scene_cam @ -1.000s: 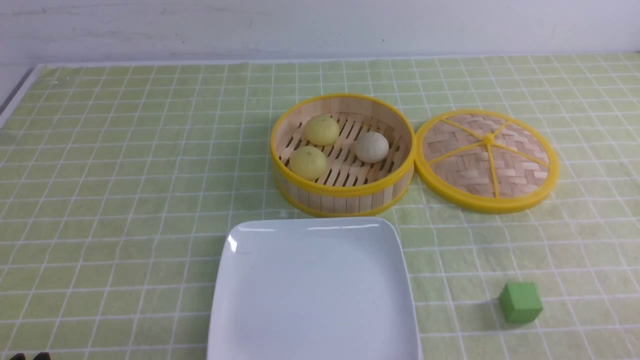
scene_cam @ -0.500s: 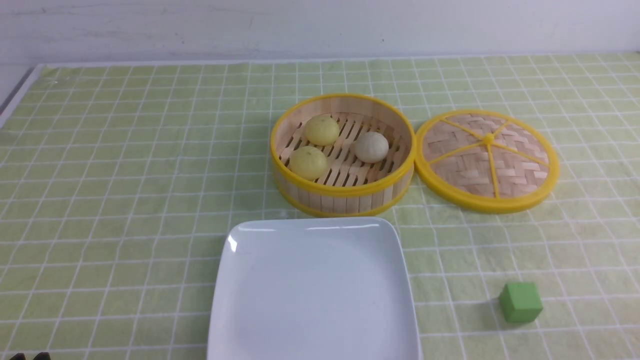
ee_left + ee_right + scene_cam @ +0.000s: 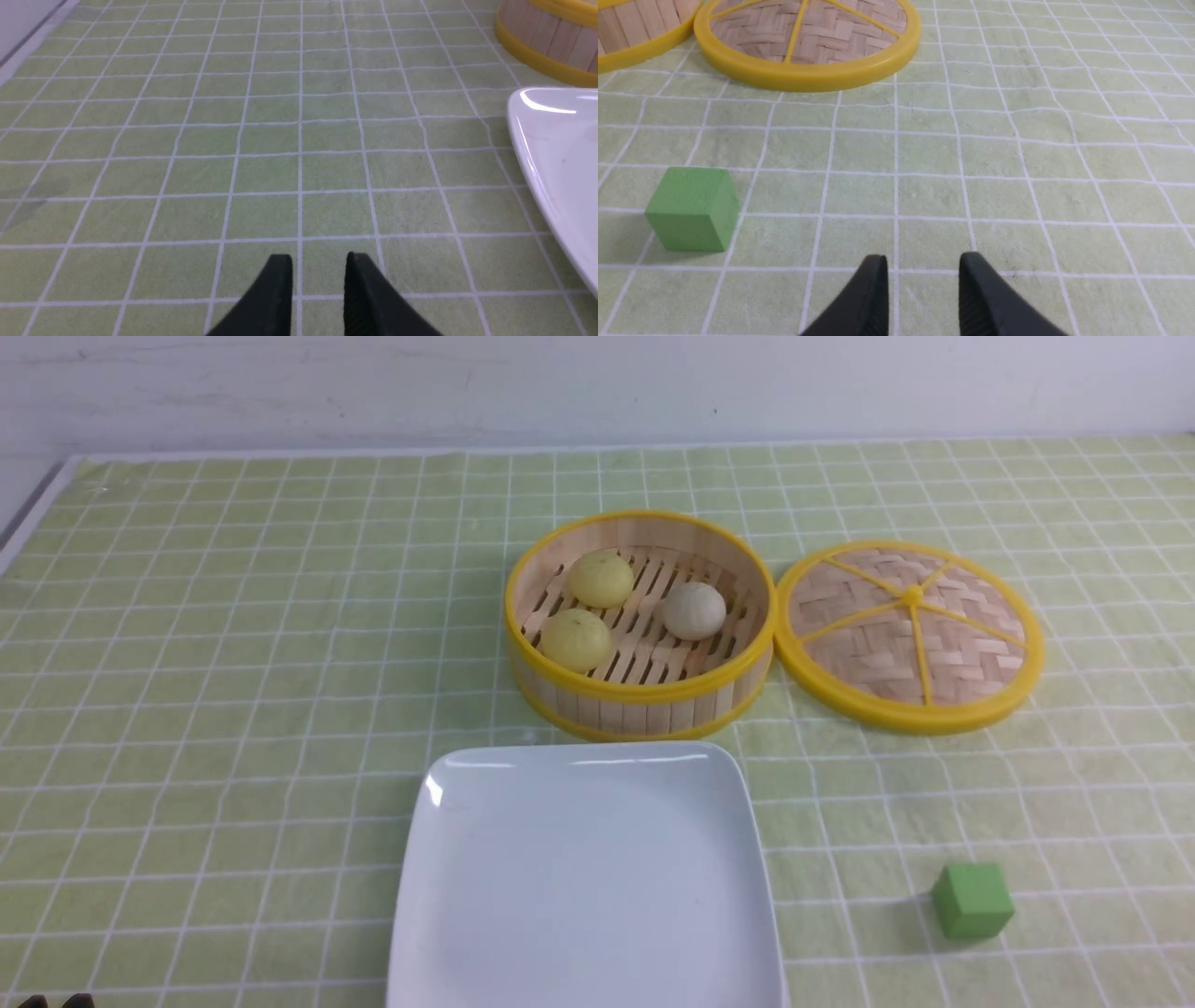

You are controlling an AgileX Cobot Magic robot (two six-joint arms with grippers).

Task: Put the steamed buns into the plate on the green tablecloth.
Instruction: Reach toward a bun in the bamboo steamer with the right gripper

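All three steamed buns (image 3: 694,609) sit inside the open steamer basket (image 3: 644,695), just above the centre of the front view. The white plate (image 3: 588,887) lies empty directly below the basket in the lower middle of the frame, on the green tablecloth (image 3: 233,663) that covers the bench. The two yellow buns (image 3: 576,639) occupy the basket's left half and the off-white one its right half. They are round, so no grip axis matters.

The left end effector (image 3: 319,261) hangs low over bare cloth. Its fingers stand a little apart with nothing between them, and the plate's edge and the basket wall show at the right edge of its wrist view. Only its tips show, at the bottom left corner of the front view.

The right end effector (image 3: 923,263) is likewise slightly parted and empty. A green cube (image 3: 691,210) shows at the left of its view and the woven lid (image 3: 808,42) at the top.

Neither arm looks clearly nearer. By my judgement the left suits the yellow pair and the right suits the off-white bun, and either must rise over the basket rim first.
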